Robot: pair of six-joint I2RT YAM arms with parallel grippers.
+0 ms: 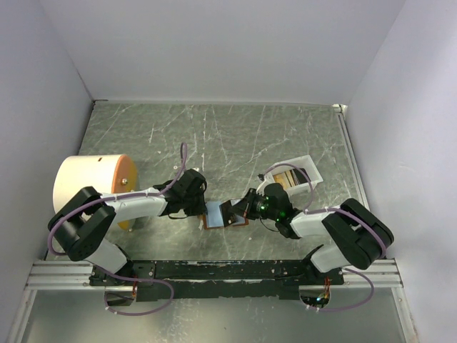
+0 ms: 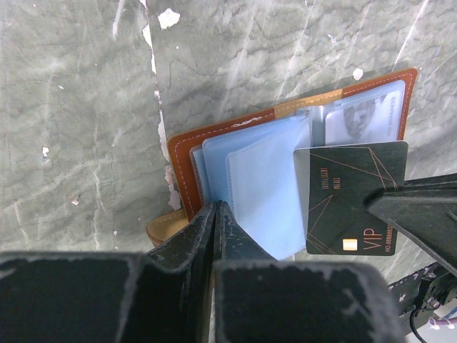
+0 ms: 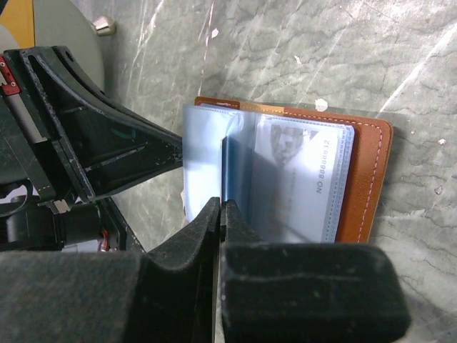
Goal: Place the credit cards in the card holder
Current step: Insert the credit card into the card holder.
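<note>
- In the top view, the card holder (image 1: 214,215) lies open on the grey table (image 1: 214,136), between the two arms, with its light-blue inside facing up.
- The left gripper (image 1: 200,209) is at 9 o'clock of the card holder, at its edge. The right gripper (image 1: 243,209) is at 3 o'clock of it.
- A dark credit card (image 1: 228,212) is between the right gripper and the blue inside.
- A white tray (image 1: 312,171) stands at 2 o'clock of the card holder, well apart from it. More cards (image 1: 289,176) are in it.
- A big cylinder (image 1: 89,187), cream with an orange face, is far out at 9 o'clock, beside the left arm.
- In the left wrist view, the left gripper (image 2: 215,214) has its jaws pressed narrow. They pinch the near edge of the card holder (image 2: 214,136), where the blue sleeves (image 2: 257,186) meet the brown cover.
- The dark credit card (image 2: 350,193) is held up over the blue sleeves at 3 o'clock, with gold lines and the letters VIP on it. One of the right gripper's fingers (image 2: 418,211) lies over its right edge.
- In the right wrist view, the right gripper (image 3: 220,214) is closed on the dark credit card (image 3: 228,168), which shows edge-on as a thin dark strip at 12 o'clock from the fingertips.
- The card's far end is among the sleeves of the card holder (image 3: 371,179). How deep it sits I cannot tell.
- A second card (image 3: 300,164), with a printed number, sits in a clear sleeve at 3 o'clock of the strip.
- The left gripper (image 3: 168,146) touches the card holder from 9 o'clock.
</note>
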